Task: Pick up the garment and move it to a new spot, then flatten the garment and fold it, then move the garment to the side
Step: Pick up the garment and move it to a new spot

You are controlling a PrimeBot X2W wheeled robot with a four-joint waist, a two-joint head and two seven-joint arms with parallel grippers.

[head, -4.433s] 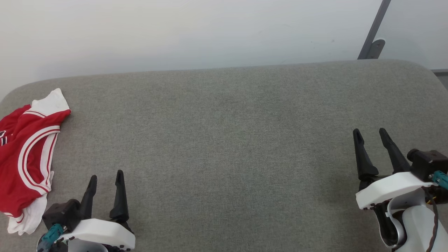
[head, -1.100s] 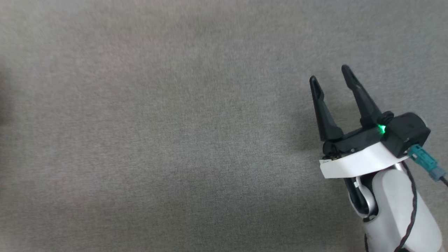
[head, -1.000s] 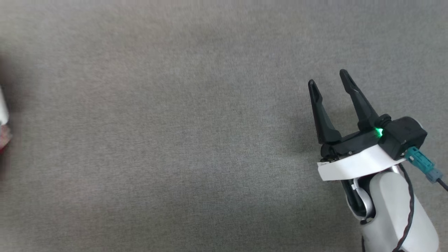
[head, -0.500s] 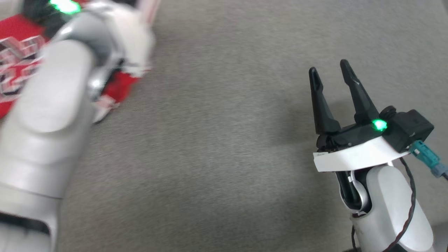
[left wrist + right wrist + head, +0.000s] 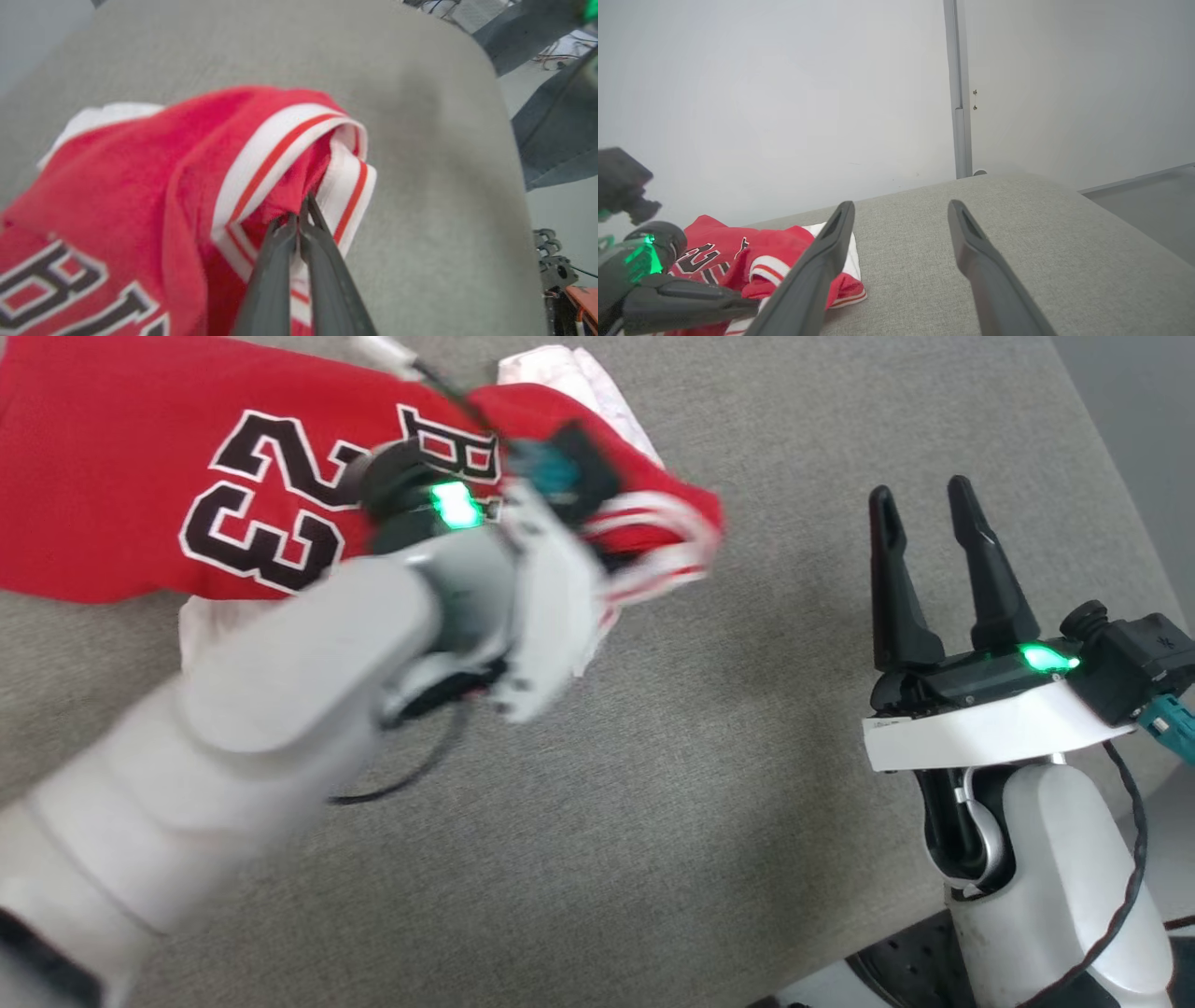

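On grey fabric surface, red garment, pale wall behind

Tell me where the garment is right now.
In the head view the garment lies at the upper left on the grey surface, pinched near its striped trim by the shut left claw; the open right claw stands apart to its right.

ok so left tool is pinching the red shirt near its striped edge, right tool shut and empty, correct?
No: the right tool is open, not shut; the head view shows it standing wide and empty. The left tool does pinch the shirt near its striped edge.
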